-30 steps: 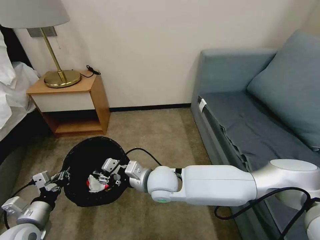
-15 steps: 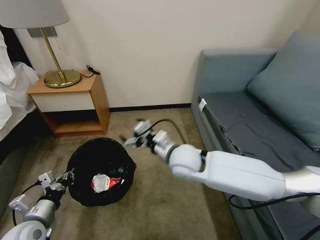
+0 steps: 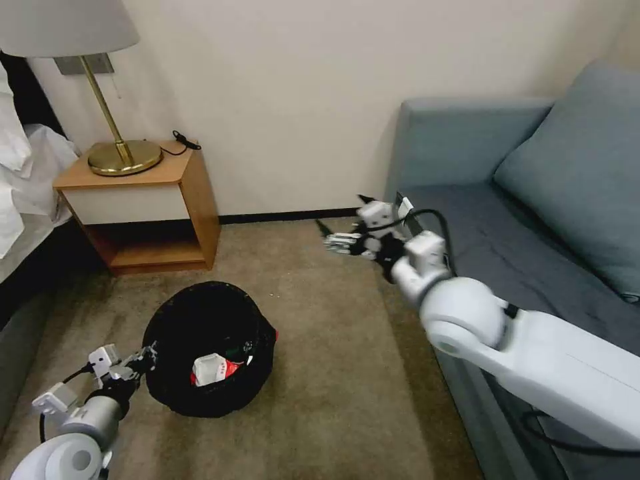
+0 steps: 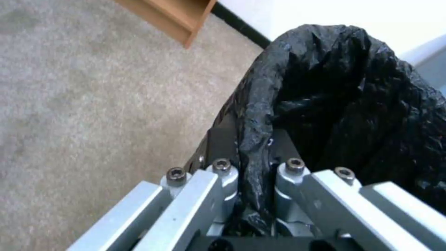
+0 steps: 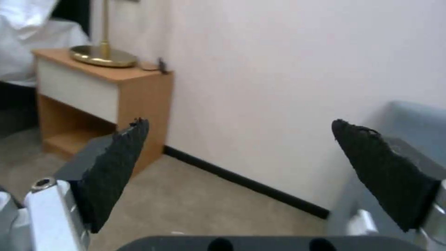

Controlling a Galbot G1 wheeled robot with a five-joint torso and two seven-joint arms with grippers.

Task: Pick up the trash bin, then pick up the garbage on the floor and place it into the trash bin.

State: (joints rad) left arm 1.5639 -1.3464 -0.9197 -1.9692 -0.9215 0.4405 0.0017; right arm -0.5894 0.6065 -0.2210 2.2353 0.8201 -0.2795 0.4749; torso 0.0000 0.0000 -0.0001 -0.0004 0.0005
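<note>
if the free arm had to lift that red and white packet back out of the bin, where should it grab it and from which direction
Probably from straight above, through the open mouth of the trash bin. The red-and-white packet lies low inside, walled by the black liner, so sideways approaches are blocked. Pinch its raised, crumpled white end. The right gripper is open; the left gripper clamps the rim.

trash bin: round, black crinkly liner, upright on carpet, lower left of head view. Inside: red-and-white packet, crumpled, lying near the bottom. Liner rim bunched.
</note>
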